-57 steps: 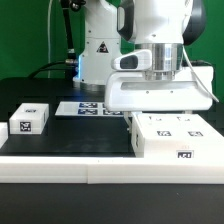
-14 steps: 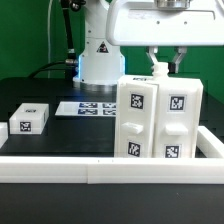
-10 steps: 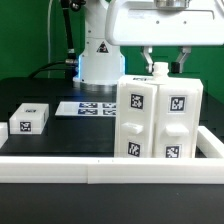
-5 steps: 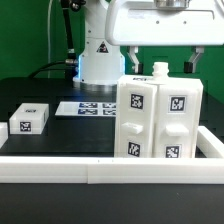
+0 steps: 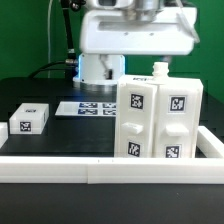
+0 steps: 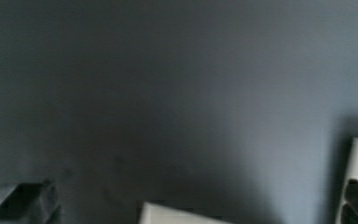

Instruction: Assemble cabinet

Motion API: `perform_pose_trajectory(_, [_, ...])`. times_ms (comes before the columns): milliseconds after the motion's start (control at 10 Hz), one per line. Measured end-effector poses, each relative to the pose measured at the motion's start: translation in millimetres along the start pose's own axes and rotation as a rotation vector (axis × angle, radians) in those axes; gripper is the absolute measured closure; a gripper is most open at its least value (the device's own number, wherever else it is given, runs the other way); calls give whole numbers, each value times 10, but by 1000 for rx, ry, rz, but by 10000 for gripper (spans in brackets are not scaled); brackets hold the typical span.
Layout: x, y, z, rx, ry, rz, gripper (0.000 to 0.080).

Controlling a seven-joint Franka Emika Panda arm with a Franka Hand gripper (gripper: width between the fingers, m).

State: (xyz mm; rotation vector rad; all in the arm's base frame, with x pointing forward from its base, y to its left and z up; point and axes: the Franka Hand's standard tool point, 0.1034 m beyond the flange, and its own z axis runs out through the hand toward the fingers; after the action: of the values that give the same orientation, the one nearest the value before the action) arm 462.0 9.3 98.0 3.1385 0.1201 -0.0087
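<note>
While the large white plastic cabinet (image 5: pixel 160 120), with tagged and knobbed door panels, is standing upright on the black tabletop (image 5: pixel 70 138) at the exterior view's right, the white arm's pincer (image 5: pixel 137 50) is hovering behind it without touching. Its fingers are spread. A small white tagged block (image 5: pixel 30 120) is lying well apart at the exterior view's left.

One cabinet (image 5: pixel 158 122) stands on the counter (image 5: pixel 70 137). Across its front are two door panels (image 5: pixel 136 122), each showing two marker tags (image 5: pixel 137 98), four in all. One small peg (image 5: pixel 160 69) sits on its top.

To the exterior view's left of the cabinet lies one small white block (image 5: pixel 29 120), with two tags showing.

Behind the cabinet, between it and the block, lies one marker board (image 5: pixel 88 107); its tag count cannot be told.

One robot arm (image 5: pixel 100 68) is in view.
</note>
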Motion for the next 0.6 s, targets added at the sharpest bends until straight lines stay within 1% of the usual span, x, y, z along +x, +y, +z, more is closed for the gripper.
perform_pose_trajectory(100, [-66,98,42,-2,-3,-4,2])
perform_pose_trajectory(200, [-27,46,21,-2,3,-7,2])
perform_pose_trajectory(300, [-21,37,20,-2,5,-14,2])
perform_pose_trajectory(600, [-25,85,22,-3,4,-18,2])
